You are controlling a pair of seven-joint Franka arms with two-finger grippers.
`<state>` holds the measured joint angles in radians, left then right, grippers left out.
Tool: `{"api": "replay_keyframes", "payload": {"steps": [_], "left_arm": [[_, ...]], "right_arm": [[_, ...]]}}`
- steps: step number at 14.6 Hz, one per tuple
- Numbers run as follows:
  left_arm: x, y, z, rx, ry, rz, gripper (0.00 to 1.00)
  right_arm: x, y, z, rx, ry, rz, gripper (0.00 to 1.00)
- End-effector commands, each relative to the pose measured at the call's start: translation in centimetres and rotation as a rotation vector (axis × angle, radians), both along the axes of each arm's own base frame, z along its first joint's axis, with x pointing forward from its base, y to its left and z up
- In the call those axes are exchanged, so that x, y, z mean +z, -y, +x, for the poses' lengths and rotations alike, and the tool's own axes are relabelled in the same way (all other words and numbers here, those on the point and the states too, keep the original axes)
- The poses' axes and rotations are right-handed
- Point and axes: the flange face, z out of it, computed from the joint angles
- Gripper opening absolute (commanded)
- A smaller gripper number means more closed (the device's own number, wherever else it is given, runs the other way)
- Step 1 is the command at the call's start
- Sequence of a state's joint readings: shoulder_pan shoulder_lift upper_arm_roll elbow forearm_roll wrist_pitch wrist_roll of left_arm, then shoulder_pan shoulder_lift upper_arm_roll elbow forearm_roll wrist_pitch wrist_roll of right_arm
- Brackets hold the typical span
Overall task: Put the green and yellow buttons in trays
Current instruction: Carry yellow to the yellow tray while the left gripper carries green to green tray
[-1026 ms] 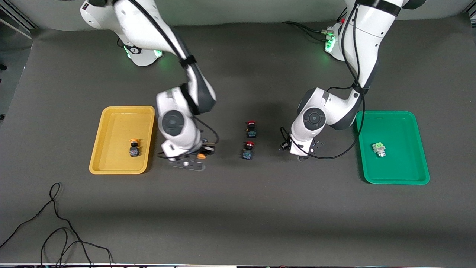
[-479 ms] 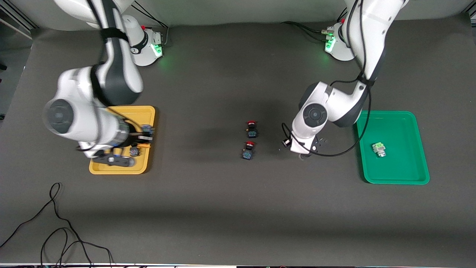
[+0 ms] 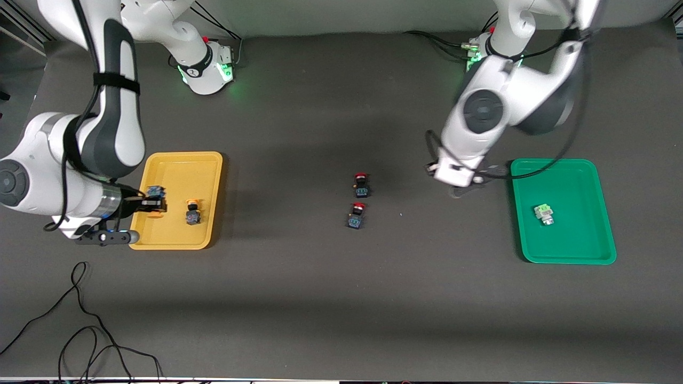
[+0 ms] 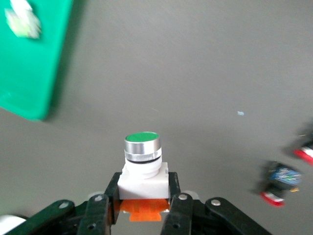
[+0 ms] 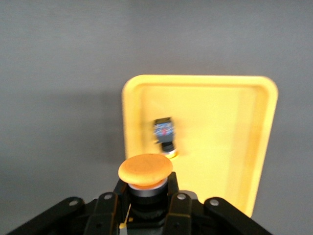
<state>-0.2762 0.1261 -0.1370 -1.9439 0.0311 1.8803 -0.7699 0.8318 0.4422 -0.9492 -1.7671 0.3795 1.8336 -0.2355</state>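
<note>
My right gripper point(image 3: 151, 206) is shut on a yellow-orange capped button point(image 5: 145, 171) and holds it over the yellow tray point(image 3: 176, 165), at the tray's side toward the right arm's end of the table. A second yellow-capped button point(image 3: 192, 212) lies in that tray and shows in the right wrist view point(image 5: 164, 132). My left gripper point(image 3: 468, 181) is shut on a white-bodied, green-capped button point(image 4: 142, 164) above the mat, beside the green tray point(image 3: 565, 250). A white-grey, green-capped button point(image 3: 543, 214) lies in the green tray.
Two red-capped black buttons point(image 3: 361, 184) point(image 3: 356, 215) lie at mid table between the trays. Loose black cables point(image 3: 80, 320) lie on the mat near the front camera, toward the right arm's end.
My right arm swung from mid table to the yellow tray with its button. My left arm rose from the mat and moved toward the green tray, carrying the green-capped button.
</note>
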Motion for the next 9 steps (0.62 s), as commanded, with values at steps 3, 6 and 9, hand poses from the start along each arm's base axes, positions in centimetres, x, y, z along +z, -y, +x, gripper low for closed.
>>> {"api": "replay_keyframes", "payload": {"steps": [3,6,9], "left_arm": [[-1.5,-23.2,4.1,-0.220,-0.056,-0.058,0.22],[-6.2,-31.6,4.8,-0.244,-0.070,-0.074,0.24],[-11.4,-34.4,5.3,-0.237,-0.073,-0.067,0.26]], "right_arm": [[-6.3,4.5,-2.2,0.086,0.081,-0.043,0.00],[-10.0,6.8,-3.9,0.108,0.129,-0.087,0.00],[-14.0,6.8,-4.9,0.134,0.167,-0.079,0.00]]}}
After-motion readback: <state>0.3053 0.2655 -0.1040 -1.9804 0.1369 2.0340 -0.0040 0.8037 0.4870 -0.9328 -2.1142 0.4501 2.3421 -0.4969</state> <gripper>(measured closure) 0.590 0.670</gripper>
